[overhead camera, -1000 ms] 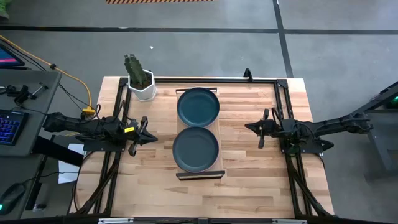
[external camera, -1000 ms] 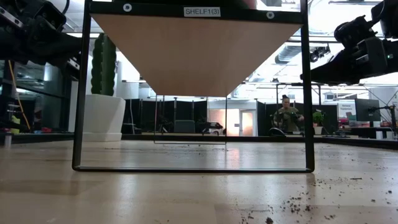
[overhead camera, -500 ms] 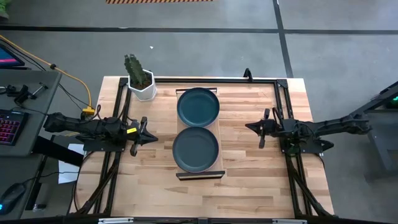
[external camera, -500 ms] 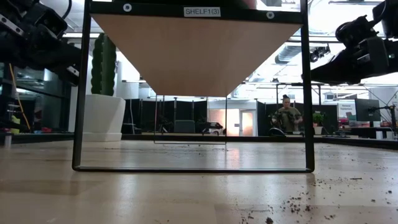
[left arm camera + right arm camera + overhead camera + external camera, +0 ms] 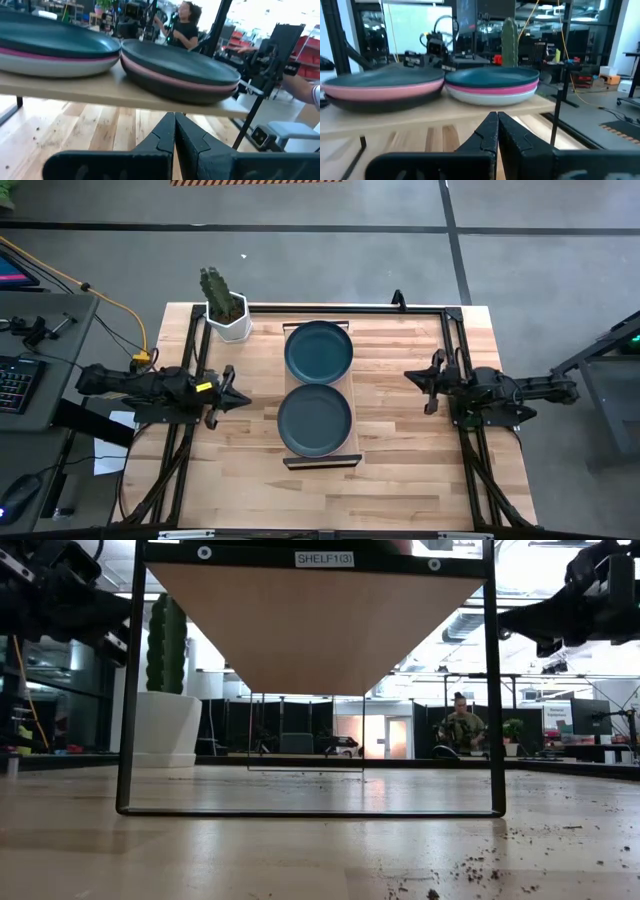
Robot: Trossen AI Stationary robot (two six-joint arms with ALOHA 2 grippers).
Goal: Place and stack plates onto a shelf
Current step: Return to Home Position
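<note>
Now, from the left: left gripper [image 5: 238, 398] hangs over the counter [image 5: 400, 470] near its left edge, just left of the shelf [image 5: 322, 457]; fingers pressed together w/ nothing between them. White plant pot [image 5: 231, 325] w/ a cactus stands at the far left corner. Shelf runs down the counter's middle, raised on a dark frame, carrying all six plates in two stacks side by side. Far stack [image 5: 319, 350], nearest the pot: teal-grey on top, pink under it, pale one at the bottom; near stack [image 5: 315, 420]: dark on top, pink in the middle, dark at the bottom. Right gripper [image 5: 410, 376] hangs at the counter's right side, apart from the shelf, fingers closed tip to tip and empty. Low view shows a person [image 5: 461, 727] far off in the room behind.
</note>
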